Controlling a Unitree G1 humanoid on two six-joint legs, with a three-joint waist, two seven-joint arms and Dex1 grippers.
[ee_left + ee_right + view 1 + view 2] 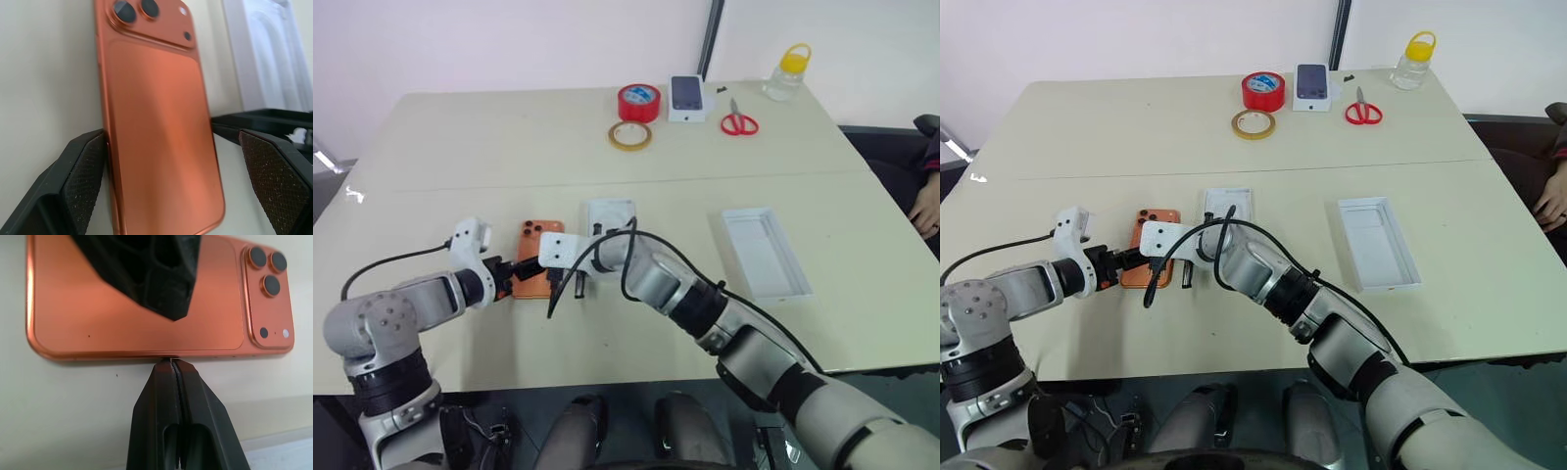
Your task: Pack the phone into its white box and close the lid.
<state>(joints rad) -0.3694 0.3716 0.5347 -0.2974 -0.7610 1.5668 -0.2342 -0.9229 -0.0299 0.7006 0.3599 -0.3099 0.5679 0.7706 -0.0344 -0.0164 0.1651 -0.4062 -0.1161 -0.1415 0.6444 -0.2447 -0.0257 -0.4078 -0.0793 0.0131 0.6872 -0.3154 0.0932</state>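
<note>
Nearest to you, close to the front edge of the tabletop (pixel 460 352), the phone (pixel 536 262) lies with its orange back up and its camera lenses toward the far edge. Your left gripper (pixel 509 275) stands wide open around its near end, one pad on each long side, and does not clamp it. Your right gripper (pixel 173 363) is fully closed, and its tips press against one long edge of the phone.

Just to the right of the phone lies the white box (pixel 1229 208). The lid lies open side up, well apart toward the right edge.

I judge that the task is at its beginning: lifting, packing and closing are left.
</note>
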